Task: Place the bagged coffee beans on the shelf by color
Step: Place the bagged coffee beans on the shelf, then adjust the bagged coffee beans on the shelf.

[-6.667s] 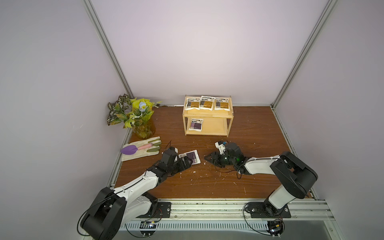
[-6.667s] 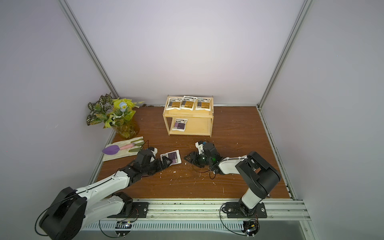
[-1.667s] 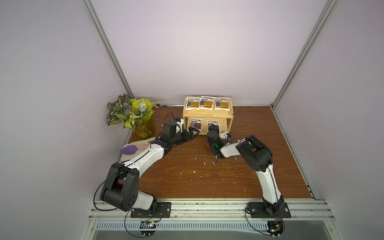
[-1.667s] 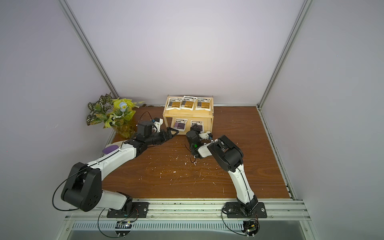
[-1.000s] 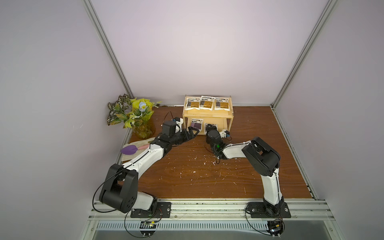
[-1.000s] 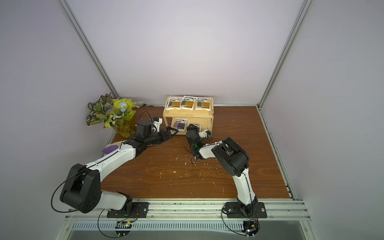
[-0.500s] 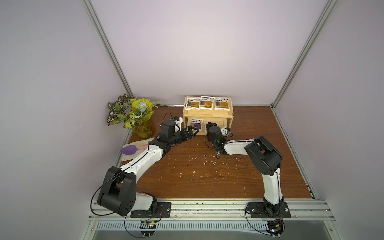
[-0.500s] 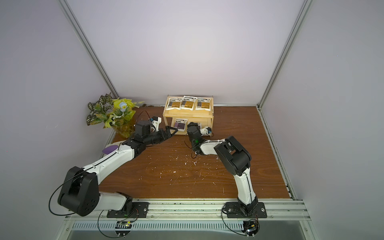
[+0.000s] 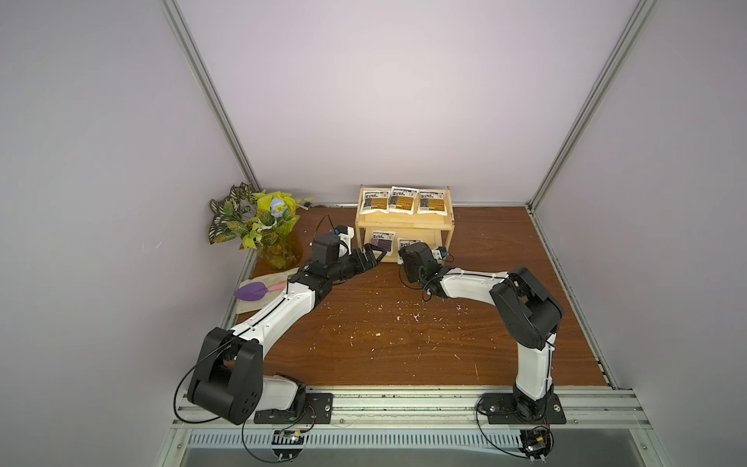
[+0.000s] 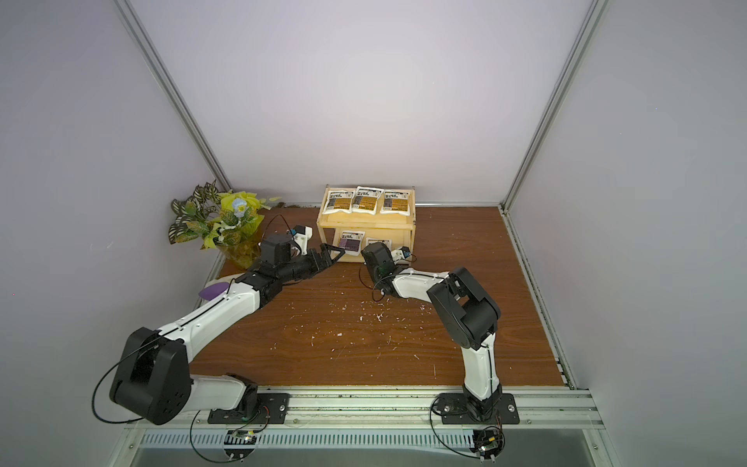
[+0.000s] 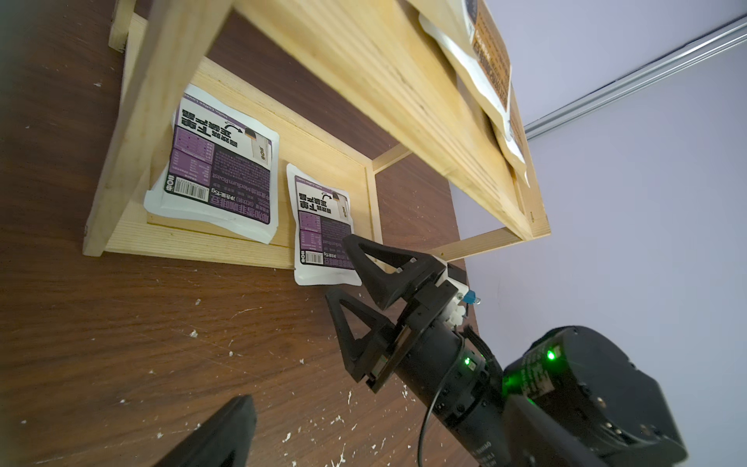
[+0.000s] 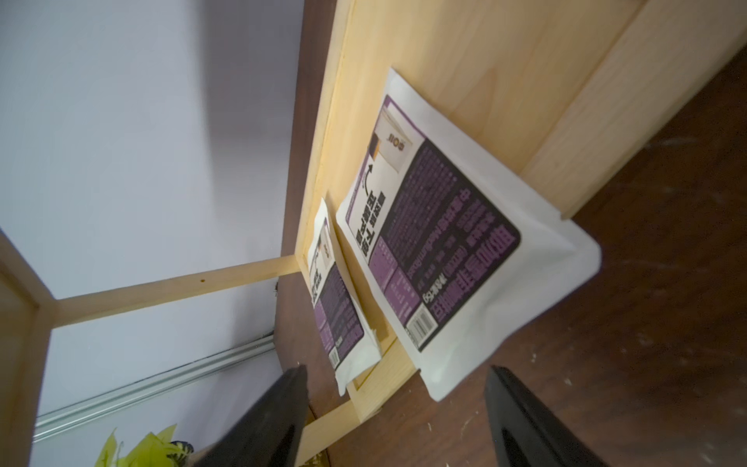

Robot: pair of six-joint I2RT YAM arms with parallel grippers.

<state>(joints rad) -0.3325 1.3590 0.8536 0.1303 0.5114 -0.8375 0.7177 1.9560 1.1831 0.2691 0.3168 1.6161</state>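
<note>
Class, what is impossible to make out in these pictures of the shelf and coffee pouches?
- Both top views: the right gripper is hidden beneath its own wrist, which covers most of the second purple pouch.
- Right wrist view: that pouch's print is blurred.
- Left wrist view: the left gripper shows only parts of both fingers, cut off by the edge.
- Both top views: print on the golden-brown pouches is too small.

Shelf (image 10: 366,231) sits at the back edge of the surface (image 10: 364,347): three golden-brown pouches (image 10: 367,201) in a row on the top tier, a purple pouch (image 10: 351,241) on the lower tier. A second purple pouch (image 10: 380,241) lies just beside it, partly hidden by the right end effector (image 10: 378,250). Left end effector (image 10: 333,254) is at the shelf's front left corner; plant (image 10: 226,226) in the back left corner.
</note>
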